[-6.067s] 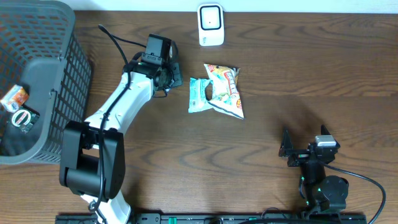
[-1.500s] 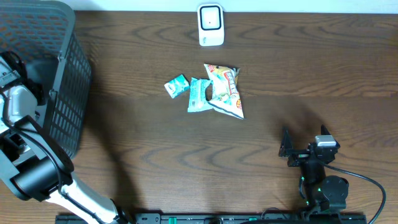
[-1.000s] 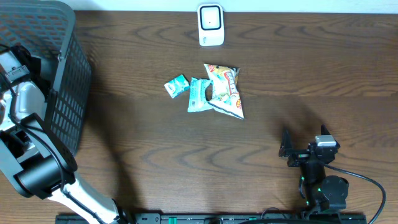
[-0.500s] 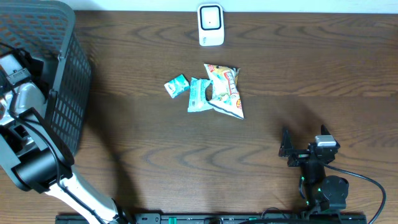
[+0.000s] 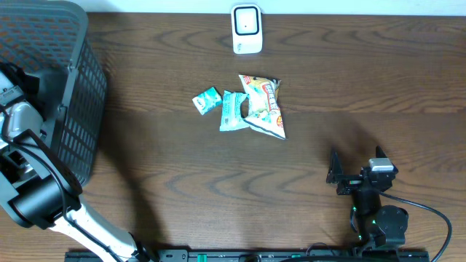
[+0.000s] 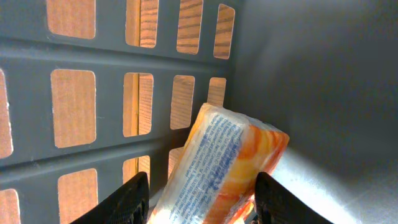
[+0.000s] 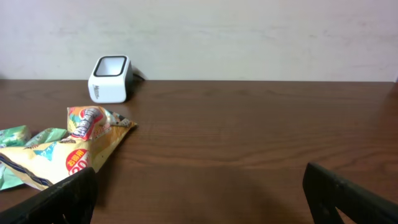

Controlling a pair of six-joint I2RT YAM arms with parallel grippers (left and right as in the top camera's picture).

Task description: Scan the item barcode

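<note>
Down inside the grey basket [image 5: 73, 109], my left gripper [image 6: 202, 200] has its two black fingers on either side of an orange-and-white packet [image 6: 230, 155] with blue print. The packet leans against the slotted basket wall [image 6: 112, 56]. The fingers stand close to its sides, but contact does not show. In the overhead view only the left arm's wrist [image 5: 14, 98] shows at the basket's edge, and the packet is hidden. The white barcode scanner [image 5: 247, 29] stands at the table's far edge. My right gripper [image 5: 355, 166] rests open near the front right, holding nothing.
A yellow snack bag [image 5: 263, 105], a teal packet [image 5: 233, 110] and a small teal packet [image 5: 207, 100] lie together mid-table, below the scanner [image 7: 109, 79]. The yellow bag [image 7: 68, 149] shows left of the right gripper [image 7: 202, 199]. The basket fills the far left corner.
My left gripper's jaws have opened and are now closing around the orange packet, and the left wrist has shifted slightly inside the basket. The right arm and the table items have not moved.
</note>
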